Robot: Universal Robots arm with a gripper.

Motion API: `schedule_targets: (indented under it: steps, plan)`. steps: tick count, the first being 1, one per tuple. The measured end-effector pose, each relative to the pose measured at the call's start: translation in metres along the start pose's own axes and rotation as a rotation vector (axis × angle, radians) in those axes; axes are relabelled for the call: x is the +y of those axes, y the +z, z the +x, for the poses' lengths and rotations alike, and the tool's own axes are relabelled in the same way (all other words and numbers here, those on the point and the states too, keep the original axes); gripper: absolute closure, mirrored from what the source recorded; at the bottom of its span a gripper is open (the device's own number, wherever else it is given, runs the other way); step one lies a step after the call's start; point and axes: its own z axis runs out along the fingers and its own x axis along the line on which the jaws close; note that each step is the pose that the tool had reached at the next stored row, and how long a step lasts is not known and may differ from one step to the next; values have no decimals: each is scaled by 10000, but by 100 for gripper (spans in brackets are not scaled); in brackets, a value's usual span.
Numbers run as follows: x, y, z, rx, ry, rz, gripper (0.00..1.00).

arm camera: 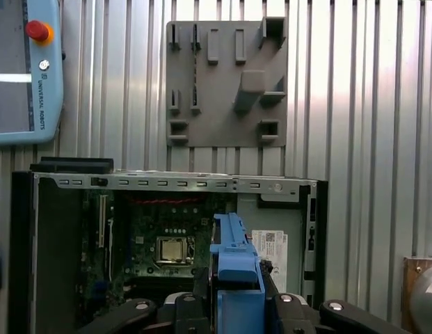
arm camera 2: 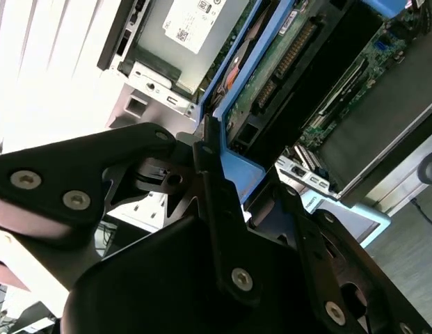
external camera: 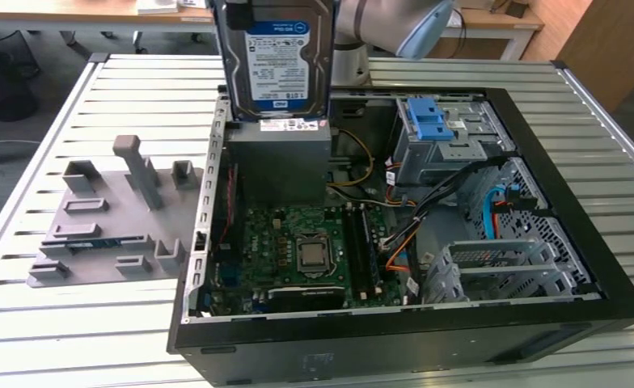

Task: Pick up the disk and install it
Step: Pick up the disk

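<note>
1. The disk point(external camera: 272, 61) was up in the air, standing on edge with its label towards the exterior camera; it hung over the back part of the open case point(external camera: 576, 267), clear of the table point(external camera: 36, 323) and touching nothing below.
2. The gripper point(arm camera: 235, 296) had it from the top end; the fingers point(arm camera 2: 214, 209) were clamped on the blue bracket point(arm camera 2: 233, 163), one on each side, held apart by it; I'd judge the plastic frame was chosen as a squarer bite than bare metal.
3. In the second wrist view the disk's green circuit side and its connector ran away from the fingers, down towards the case; held plumb like that, it looked set up to travel edge-first rather than flat.
4. Just under the disk in the exterior view sat the grey power supply point(external camera: 279, 162); the board point(external camera: 306, 250) lay beyond that, nearer the camera.
5. The drive cage point(external camera: 446, 149) with its light-blue latch point(external camera: 436, 121) stood to the exterior view's right, well apart from the disk; so the lift looked done and the install not yet.
6. The grey fixture point(external camera: 112, 218) lay on the table at the exterior view's left, just beside the case.
</note>
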Motion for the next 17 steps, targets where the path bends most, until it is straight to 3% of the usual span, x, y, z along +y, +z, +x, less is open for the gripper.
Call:
schedule_targets:
  steps: [13,17]
  plan:
    - [-416,36,7,0,0,0,64]
    - [-488,48,9,-2,0,1,64]
